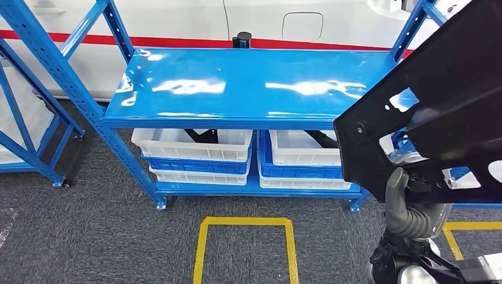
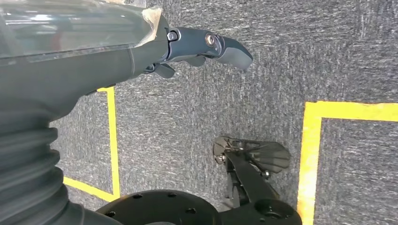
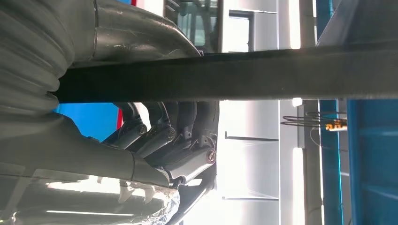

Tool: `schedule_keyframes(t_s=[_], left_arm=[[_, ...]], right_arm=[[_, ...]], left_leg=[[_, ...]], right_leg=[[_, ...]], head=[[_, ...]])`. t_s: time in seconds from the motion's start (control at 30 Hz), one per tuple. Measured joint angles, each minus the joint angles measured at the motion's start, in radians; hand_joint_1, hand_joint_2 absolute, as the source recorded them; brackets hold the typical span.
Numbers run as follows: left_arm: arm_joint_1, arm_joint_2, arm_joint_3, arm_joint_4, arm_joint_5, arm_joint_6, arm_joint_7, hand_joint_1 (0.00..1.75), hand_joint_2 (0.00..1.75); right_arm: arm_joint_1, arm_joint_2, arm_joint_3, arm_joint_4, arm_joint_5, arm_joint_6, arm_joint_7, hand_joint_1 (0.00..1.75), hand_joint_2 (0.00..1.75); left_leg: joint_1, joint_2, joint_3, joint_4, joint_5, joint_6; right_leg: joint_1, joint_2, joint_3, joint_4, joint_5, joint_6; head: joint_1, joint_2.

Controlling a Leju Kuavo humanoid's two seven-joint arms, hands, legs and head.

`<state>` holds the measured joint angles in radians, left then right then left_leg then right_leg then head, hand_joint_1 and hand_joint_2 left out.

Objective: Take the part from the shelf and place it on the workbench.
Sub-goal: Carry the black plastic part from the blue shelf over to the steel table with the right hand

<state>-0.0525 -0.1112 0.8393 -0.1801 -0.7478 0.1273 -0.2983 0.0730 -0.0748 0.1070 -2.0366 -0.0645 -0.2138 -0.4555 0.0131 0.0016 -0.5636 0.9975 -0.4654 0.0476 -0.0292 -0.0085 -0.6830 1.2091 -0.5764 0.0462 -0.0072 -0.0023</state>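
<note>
Head view high, facing shelf (image 1: 237, 89); wrist views close (left faces carpet (image 2: 187, 117)).

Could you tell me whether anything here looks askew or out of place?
Nothing looks wrong. The right hand holds the black part tilted in the air, at the right front of the blue shelf. Crates sit stacked squarely on the lower shelf.
</note>
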Motion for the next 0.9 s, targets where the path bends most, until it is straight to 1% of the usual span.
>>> schedule_keyframes(t_s=[0.03, 0.07, 0.1, 0.13, 0.17, 0.2, 0.23, 0.27, 0.3, 0.33, 0.37, 0.4, 0.43, 0.47, 0.5, 0.53, 0.57, 0.6, 0.63, 0.67, 0.7, 0.73, 0.77, 0.8, 0.83, 0.87, 0.9], left_arm=[[0.0, 0.0, 0.0, 0.0, -0.002, -0.001, 0.0, 0.0, 1.75], [0.0, -0.001, 0.0, 0.0, -0.005, -0.004, 0.001, 0.0, 1.75], [0.0, -0.001, -0.001, 0.0, -0.009, -0.008, 0.001, 0.0, 1.75], [0.0, -0.002, -0.002, 0.0, -0.014, -0.012, 0.003, 0.0, 1.75], [0.0, -0.002, -0.004, 0.0, -0.019, -0.017, 0.005, 0.0, 1.75], [0.0, -0.003, -0.008, 0.0, -0.026, -0.021, 0.007, 0.0, 1.75], [0.0, -0.004, -0.012, 0.0, -0.031, -0.025, 0.009, 0.0, 1.75], [0.001, -0.005, -0.016, 0.0, -0.036, -0.028, 0.011, 0.0, 1.75], [0.001, -0.005, -0.021, 0.0, -0.039, -0.029, 0.012, 0.0, 1.75], [0.002, -0.006, -0.024, 0.0, -0.04, -0.03, 0.012, 0.0, 1.75], [0.002, -0.005, -0.025, 0.0, -0.04, -0.029, 0.012, 0.0, 1.75], [0.003, -0.004, -0.026, 0.0, -0.039, -0.028, 0.011, 0.0, 1.75], [0.003, -0.004, -0.027, 0.0, -0.038, -0.027, 0.009, 0.0, 1.75], [0.003, -0.003, -0.027, 0.0, -0.036, -0.026, 0.007, 0.0, 1.75], [0.003, -0.002, -0.027, 0.0, -0.033, -0.024, 0.004, 0.0, 1.75], [0.002, -0.001, -0.027, 0.0, -0.031, -0.022, 0.002, 0.0, 1.75], [0.002, 0.0, -0.027, 0.0, -0.029, -0.019, 0.0, 0.0, 1.75], [0.002, 0.001, -0.027, 0.0, -0.026, -0.015, -0.003, 0.0, 1.75], [0.002, 0.002, -0.027, 0.0, -0.024, -0.012, -0.004, 0.0, 1.75], [0.001, 0.003, -0.026, 0.0, -0.021, -0.008, -0.007, 0.0, 1.75], [0.0, 0.005, -0.026, 0.0, -0.018, -0.005, -0.009, 0.0, 1.75], [-0.002, 0.006, -0.026, 0.0, -0.015, -0.002, -0.011, 0.0, 1.75], [-0.003, 0.008, -0.026, 0.0, -0.013, 0.0, -0.013, 0.0, 1.75], [-0.004, 0.008, -0.025, 0.0, -0.013, 0.0, -0.014, 0.0, 1.75], [-0.005, 0.009, -0.025, 0.0, -0.012, 0.001, -0.015, 0.0, 1.75], [-0.006, 0.01, -0.025, 0.0, -0.011, 0.002, -0.016, 0.0, 1.75], [-0.006, 0.01, -0.025, 0.0, -0.01, 0.002, -0.017, 0.0, 1.75]], right_arm=[[0.002, 0.0, -0.002, 0.0, 0.0, 0.0, 0.0, 1.75, 1.75], [0.006, 0.0, -0.005, -0.001, 0.001, 0.0, 0.0, 1.75, 1.75], [0.01, 0.0, -0.007, -0.003, 0.002, -0.001, 0.0, 1.75, 1.75], [0.013, 0.0, -0.008, -0.005, 0.004, -0.001, 0.002, 1.75, 1.75], [0.016, 0.0, -0.009, -0.009, 0.007, -0.001, 0.004, 1.75, 1.75], [0.017, 0.0, -0.009, -0.013, 0.012, -0.001, 0.007, 1.75, 1.75], [0.018, 0.0, -0.009, -0.018, 0.017, -0.001, 0.011, 1.75, 1.75], [0.019, -0.001, -0.009, -0.024, 0.022, -0.001, 0.014, 1.75, 1.75], [0.021, -0.001, -0.01, -0.028, 0.026, -0.001, 0.017, 1.75, 1.75], [0.024, -0.002, -0.01, -0.031, 0.029, 0.0, 0.02, 1.75, 1.75], [0.026, -0.002, -0.01, -0.033, 0.031, 0.001, 0.022, 1.75, 1.75], [0.026, -0.002, -0.01, -0.033, 0.031, 0.002, 0.023, 1.75, 1.75], [0.027, -0.003, -0.01, -0.034, 0.031, 0.004, 0.024, 1.75, 1.75], [0.027, -0.003, -0.01, -0.034, 0.029, 0.006, 0.025, 1.75, 1.75], [0.027, -0.004, -0.01, -0.034, 0.025, 0.01, 0.024, 1.75, 1.75], [0.028, -0.004, -0.01, -0.034, 0.019, 0.013, 0.023, 1.75, 1.75], [0.027, -0.004, -0.009, -0.033, 0.012, 0.018, 0.021, 1.75, 1.75], [0.027, -0.004, -0.009, -0.033, 0.004, 0.023, 0.019, 1.75, 1.75], [0.027, -0.004, -0.009, -0.033, -0.002, 0.027, 0.019, 1.75, 1.75], [0.027, -0.004, -0.009, -0.033, -0.009, 0.032, 0.018, 1.75, 1.75], [0.026, -0.004, -0.009, -0.033, -0.015, 0.037, 0.018, 1.75, 1.75], [0.026, -0.004, -0.009, -0.033, -0.019, 0.04, 0.018, 1.75, 1.75], [0.025, -0.004, -0.009, -0.033, -0.021, 0.042, 0.018, 1.75, 1.75], [0.024, -0.004, -0.009, -0.033, -0.022, 0.043, 0.018, 1.75, 1.75], [0.022, -0.003, -0.009, -0.033, -0.022, 0.044, 0.018, 1.75, 1.75], [0.021, -0.003, -0.008, -0.033, -0.023, 0.044, 0.018, 1.75, 1.75], [0.021, -0.003, -0.008, -0.033, -0.023, 0.045, 0.017, 1.75, 1.75]], left_leg=[[-0.002, 0.001, -0.012, 0.0, 0.009, 0.001], [-0.004, 0.001, -0.025, 0.001, 0.019, 0.001], [-0.006, 0.002, -0.038, 0.001, 0.03, 0.001], [-0.007, 0.002, -0.049, 0.001, 0.039, -0.001], [-0.007, 0.001, -0.059, 0.002, 0.048, -0.003], [-0.009, 0.001, -0.067, 0.003, 0.056, -0.007], [-0.01, 0.001, -0.074, 0.003, 0.066, -0.012], [-0.011, 0.001, -0.078, 0.002, 0.077, -0.017], [-0.012, 0.001, -0.081, -0.001, 0.088, -0.023], [-0.012, 0.001, -0.083, -0.004, 0.098, -0.028], [-0.011, 0.0, -0.085, -0.005, 0.101, -0.032], [-0.009, -0.001, -0.09, 0.0, 0.09, -0.037], [-0.008, -0.002, -0.098, 0.019, 0.062, -0.042], [-0.005, -0.003, -0.107, 0.05, 0.021, -0.046], [-0.004, -0.004, -0.122, 0.111, -0.032, -0.05], [-0.003, -0.004, -0.137, 0.178, -0.078, -0.054], [-0.002, -0.005, -0.147, 0.238, -0.105, -0.057], [-0.001, -0.005, -0.149, 0.283, -0.115, -0.06], [-0.001, -0.005, -0.139, 0.29, -0.102, -0.061], [0.001, -0.004, -0.103, 0.256, -0.075, -0.061], [0.003, -0.004, -0.058, 0.202, -0.051, -0.06], [0.005, -0.005, -0.008, 0.136, -0.039, -0.059], [0.004, -0.006, 0.037, 0.07, -0.035, -0.056], [0.002, -0.007, 0.057, 0.036, -0.043, -0.053], [-0.002, -0.009, 0.065, 0.017, -0.051, -0.049], [-0.005, -0.009, 0.062, 0.01, -0.05, -0.043], [-0.005, -0.008, 0.055, 0.006, -0.045, -0.034]], right_leg=[[0.001, 0.002, -0.007, 0.051, -0.019, 0.001], [0.003, 0.003, -0.002, 0.078, -0.021, 0.007], [0.003, 0.003, 0.018, 0.079, -0.008, 0.016], [0.004, 0.003, 0.052, 0.046, 0.013, 0.024], [0.005, 0.003, 0.098, -0.011, 0.032, 0.029], [0.007, 0.004, 0.155, -0.089, 0.04, 0.029], [0.011, 0.004, 0.204, -0.161, 0.036, 0.024], [0.015, 0.005, 0.236, -0.216, 0.031, 0.018], [0.02, 0.006, 0.253, -0.248, 0.026, 0.013], [0.021, 0.007, 0.248, -0.255, 0.028, 0.009], [0.015, 0.006, 0.239, -0.253, 0.035, 0.003], [0.011, 0.005, 0.235, -0.254, 0.042, -0.004], [0.005, 0.003, 0.227, -0.254, 0.051, -0.014], [0.002, 0.002, 0.222, -0.254, 0.059, -0.023], [0.005, 0.0, 0.213, -0.253, 0.069, -0.029], [0.006, -0.002, 0.201, -0.252, 0.079, -0.034], [0.007, -0.003, 0.19, -0.25, 0.088, -0.035], [0.008, -0.004, 0.177, -0.248, 0.097, -0.034], [0.008, -0.004, 0.166, -0.244, 0.103, -0.031], [0.007, -0.004, 0.152, -0.237, 0.108, -0.028], [0.006, -0.004, 0.14, -0.229, 0.113, -0.024], [0.006, -0.004, 0.127, -0.22, 0.116, -0.02], [0.007, -0.004, 0.117, -0.212, 0.12, -0.015], [0.009, -0.005, 0.111, -0.207, 0.124, -0.009], [0.01, -0.006, 0.105, -0.205, 0.13, 0.0], [0.01, -0.007, 0.1, -0.204, 0.137, 0.009], [0.01, -0.008, 0.094, -0.202, 0.141, 0.017]], head=[[0.0, 0.0], [0.0, 0.0], [0.001, 0.0], [0.001, 0.0], [0.001, 0.0], [0.001, 0.0], [0.001, 0.0], [0.001, 0.0], [0.001, 0.0], [0.001, 0.0], [0.002, 0.0], [0.001, 0.0], [-0.001, 0.0], [-0.002, 0.0], [-0.004, 0.0], [-0.005, 0.0], [-0.005, 0.0], [-0.006, 0.0], [-0.006, 0.0], [-0.006, 0.0], [-0.006, 0.0], [-0.007, 0.0], [-0.006, 0.0], [-0.005, 0.0], [-0.004, 0.0], [-0.004, 0.0], [-0.004, 0.0]])
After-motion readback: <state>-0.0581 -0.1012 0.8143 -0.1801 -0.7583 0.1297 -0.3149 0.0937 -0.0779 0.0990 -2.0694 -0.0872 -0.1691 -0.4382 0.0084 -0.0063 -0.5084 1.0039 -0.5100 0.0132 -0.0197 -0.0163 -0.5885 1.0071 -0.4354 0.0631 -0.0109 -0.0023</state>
